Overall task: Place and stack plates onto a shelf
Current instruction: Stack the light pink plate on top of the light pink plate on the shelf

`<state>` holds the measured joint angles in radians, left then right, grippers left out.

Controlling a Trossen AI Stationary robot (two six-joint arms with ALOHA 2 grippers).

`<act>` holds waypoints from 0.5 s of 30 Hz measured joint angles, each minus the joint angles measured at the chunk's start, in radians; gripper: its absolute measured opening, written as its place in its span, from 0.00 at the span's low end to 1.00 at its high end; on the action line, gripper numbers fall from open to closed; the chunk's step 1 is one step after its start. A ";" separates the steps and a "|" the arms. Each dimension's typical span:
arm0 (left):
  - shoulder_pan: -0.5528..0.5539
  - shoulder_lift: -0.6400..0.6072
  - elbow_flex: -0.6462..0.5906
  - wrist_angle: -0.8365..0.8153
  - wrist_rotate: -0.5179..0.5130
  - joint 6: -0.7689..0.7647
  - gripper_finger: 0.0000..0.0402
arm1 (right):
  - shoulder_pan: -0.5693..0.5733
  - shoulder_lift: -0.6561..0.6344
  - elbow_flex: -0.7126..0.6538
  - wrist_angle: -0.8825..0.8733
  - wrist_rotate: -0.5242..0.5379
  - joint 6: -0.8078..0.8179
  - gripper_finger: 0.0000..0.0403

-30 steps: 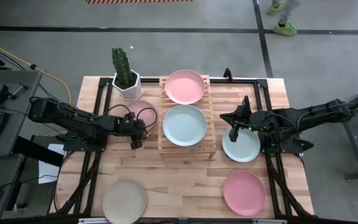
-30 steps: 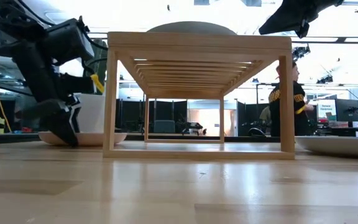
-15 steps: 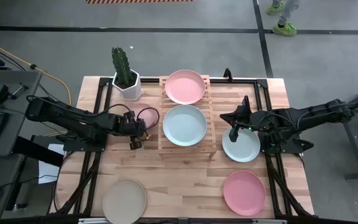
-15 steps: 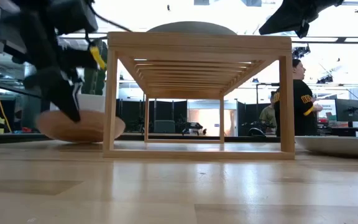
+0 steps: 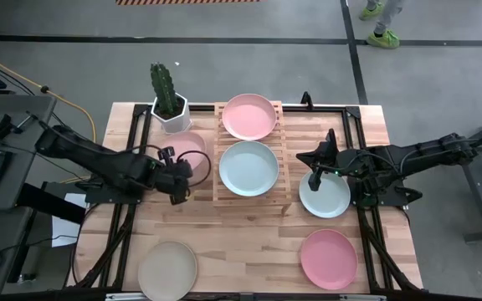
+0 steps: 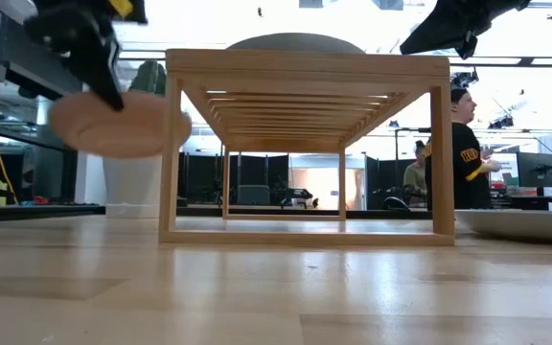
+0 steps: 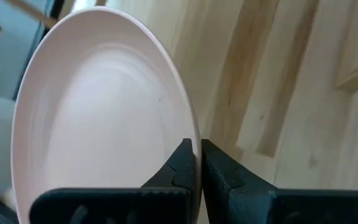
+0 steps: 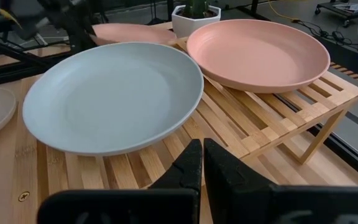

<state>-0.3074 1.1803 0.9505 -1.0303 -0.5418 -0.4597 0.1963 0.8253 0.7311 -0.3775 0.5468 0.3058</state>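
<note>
From above, the step in hand is carrying a third plate to the shelf (image 5: 252,150): the left pincer (image 5: 176,177) sits just beside the shelf's left edge, closed on the near rim of a pink plate (image 5: 190,150) that lies between the shelf and the white cactus pot (image 5: 171,113). The shelf already bears a pink plate at its far end (image 5: 250,115) and a mint green plate at its near end (image 5: 248,167). By my reading, the next move calls for more height, then a sideways pass over the shelf so the held plate comes down square on the pink one — a tilted release could slide it off. The right pincer (image 5: 314,178) waits just right of the shelf, over another mint green plate (image 5: 329,198) on the tabletop (image 5: 249,251). A beige plate (image 5: 167,269) and a pink plate (image 5: 329,258) lie well nearer the front edge.

From tabletop level, the held plate (image 6: 118,123) hangs clear of the wood, beside the shelf's left post (image 6: 170,144) and below its top slats — not yet high enough to cross.

The left wrist view shows the fingers (image 7: 182,168) nearly together, pinching the plate's rim (image 7: 104,106) edge-on, with bare boards beyond.

The right wrist view looks across both shelved plates (image 8: 114,93); its fingers (image 8: 191,165) stand close together and hold nothing.
</note>
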 joint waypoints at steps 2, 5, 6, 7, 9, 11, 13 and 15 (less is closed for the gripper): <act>-0.014 -0.001 0.034 0.002 -0.009 0.014 0.00 | 0.000 0.000 0.000 0.000 0.000 0.000 0.00; -0.026 -0.001 0.087 0.001 -0.016 0.039 0.00 | 0.000 0.000 0.000 -0.001 0.000 0.000 0.00; -0.029 -0.001 0.104 0.003 -0.020 0.052 0.00 | 0.000 0.000 0.000 -0.004 0.000 0.000 0.00; -0.030 -0.001 0.121 0.002 -0.022 0.067 0.00 | 0.000 0.000 0.000 -0.006 0.000 0.000 0.00; -0.030 -0.001 0.159 0.001 -0.022 0.097 0.00 | 0.000 0.000 0.000 -0.007 0.000 0.000 0.00; -0.023 -0.001 0.200 0.003 -0.041 0.139 0.00 | 0.000 0.000 0.000 -0.007 0.000 0.000 0.00; -0.006 -0.001 0.242 0.005 -0.074 0.201 0.00 | 0.000 0.000 0.000 -0.007 0.000 0.000 0.00; 0.023 -0.001 0.277 0.033 -0.109 0.285 0.00 | 0.000 0.000 0.000 -0.007 0.000 0.000 0.00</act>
<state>-0.2846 1.1793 1.2277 -0.9976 -0.6508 -0.1745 0.1965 0.8253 0.7311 -0.3843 0.5466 0.3054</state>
